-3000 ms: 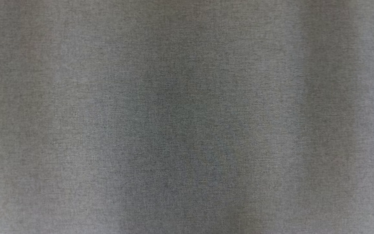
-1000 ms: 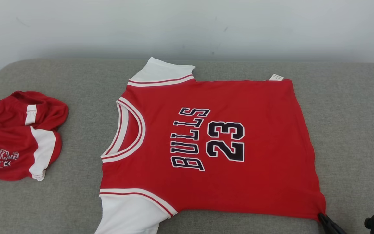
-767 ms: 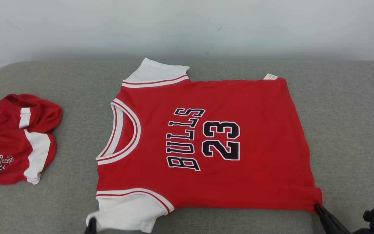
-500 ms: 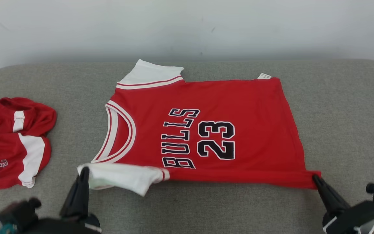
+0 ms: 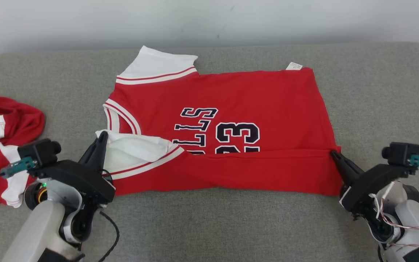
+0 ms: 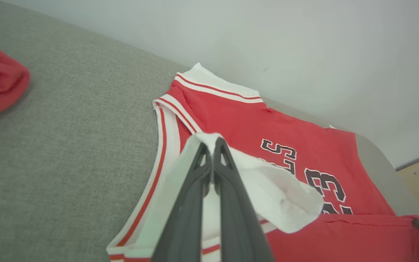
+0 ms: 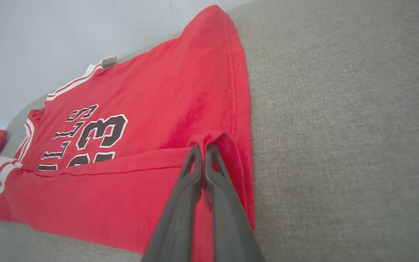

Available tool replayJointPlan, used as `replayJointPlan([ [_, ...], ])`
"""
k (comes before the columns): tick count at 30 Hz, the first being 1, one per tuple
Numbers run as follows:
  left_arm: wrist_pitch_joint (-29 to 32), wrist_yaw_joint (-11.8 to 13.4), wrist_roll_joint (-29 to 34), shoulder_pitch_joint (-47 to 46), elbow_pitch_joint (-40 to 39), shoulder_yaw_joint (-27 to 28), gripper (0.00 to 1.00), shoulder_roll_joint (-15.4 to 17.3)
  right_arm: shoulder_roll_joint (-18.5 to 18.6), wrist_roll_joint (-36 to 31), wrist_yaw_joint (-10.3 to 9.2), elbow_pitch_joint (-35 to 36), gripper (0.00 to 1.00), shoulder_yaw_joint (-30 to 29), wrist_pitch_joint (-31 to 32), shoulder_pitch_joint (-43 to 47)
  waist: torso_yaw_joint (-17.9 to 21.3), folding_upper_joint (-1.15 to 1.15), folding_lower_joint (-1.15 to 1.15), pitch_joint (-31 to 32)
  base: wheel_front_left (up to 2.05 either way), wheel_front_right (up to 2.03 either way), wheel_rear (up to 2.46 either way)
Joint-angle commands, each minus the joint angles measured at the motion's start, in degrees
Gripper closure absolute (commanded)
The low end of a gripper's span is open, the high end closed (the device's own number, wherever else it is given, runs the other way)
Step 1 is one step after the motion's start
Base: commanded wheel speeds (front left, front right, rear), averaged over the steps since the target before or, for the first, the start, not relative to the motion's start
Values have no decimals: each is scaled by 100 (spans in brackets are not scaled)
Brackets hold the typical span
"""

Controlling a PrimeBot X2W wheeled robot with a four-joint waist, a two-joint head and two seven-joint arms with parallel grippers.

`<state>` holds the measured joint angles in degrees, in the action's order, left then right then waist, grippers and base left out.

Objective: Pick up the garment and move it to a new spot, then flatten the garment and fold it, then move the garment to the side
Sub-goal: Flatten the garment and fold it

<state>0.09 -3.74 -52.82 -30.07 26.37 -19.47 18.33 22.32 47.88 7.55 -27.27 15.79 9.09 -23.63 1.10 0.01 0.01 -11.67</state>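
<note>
The jersey lies lengthwise across mid-frame, neck left, hem right; the left gripper pinches its sleeve and the right gripper its hem, both clamped tight.

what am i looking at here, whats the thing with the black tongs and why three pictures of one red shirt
It is a wheeled robot with two arms, each ending in a pincer of two long dark fingers. One picture comes from a camera on its head, looking down at the work. The other two come from cameras on its wrists, looking along each arm's own fingers, hence three angles on one shirt. On the grey padded surface lies a red jersey printed BULLS 23, with white sleeves. A crumpled red and white garment sits to the robot's left. The left pincer is shut on the near white sleeve, the right pincer on the jersey's near hem corner. Between them the near edge is folded over the lower part of the print.
</note>
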Motion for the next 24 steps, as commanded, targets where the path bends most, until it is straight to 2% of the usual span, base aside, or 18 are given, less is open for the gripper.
replayJointPlan([
  [1, -49, -62, 45, -172, 234, -38, 100, -54, -46, -105, -14, -136, 100, 30, -46, -109, 24, -1, -1, -72, 0, 0, 0],
  [3, -150, -133, 49, -348, 584, -65, 100, -122, -103, -180, -14, -328, 100, 85, -125, -246, 23, -1, -1, -85, 0, 0, 0],
  [4, -202, -176, 93, -425, 769, -98, 100, -132, -128, -215, -14, -420, 70, 115, -185, -304, 21, -1, -1, -84, 0, 0, 0],
  [5, -302, -204, 199, -501, 891, -173, 93, -124, -143, -233, -14, -477, 51, 135, -250, -342, 19, -1, -1, -78, 0, 0, 0],
  [6, -302, -204, 199, -501, 891, -173, 93, -124, -143, -233, -14, -477, 51, 135, -250, -342, 19, -1, -1, -78, 0, 0, 0],
  [7, -411, -234, 269, -559, 1002, -226, 31, -136, -168, -215, -14, -534, 0, 153, -316, -358, 15, -1, -1, -62, 0, 0, 0],
  [8, -535, -268, 270, -582, 1129, -257, 0, -171, -178, -195, -14, -599, 0, 164, -391, -361, 9, -1, -1, -34, 0, 0, 0],
  [15, -1298, -370, 453, -345, 1438, -479, 0, -173, -40, -132, -14, -691, 0, 282, -997, 1, -53, -1, -1, 299, 0, 0, 0],
  [24, -1525, -363, 847, 464, 1054, -527, 0, -61, 125, -278, -14, -572, 0, 468, -1451, 596, -169, -1, -1, 379, 0, 0, 0],
])
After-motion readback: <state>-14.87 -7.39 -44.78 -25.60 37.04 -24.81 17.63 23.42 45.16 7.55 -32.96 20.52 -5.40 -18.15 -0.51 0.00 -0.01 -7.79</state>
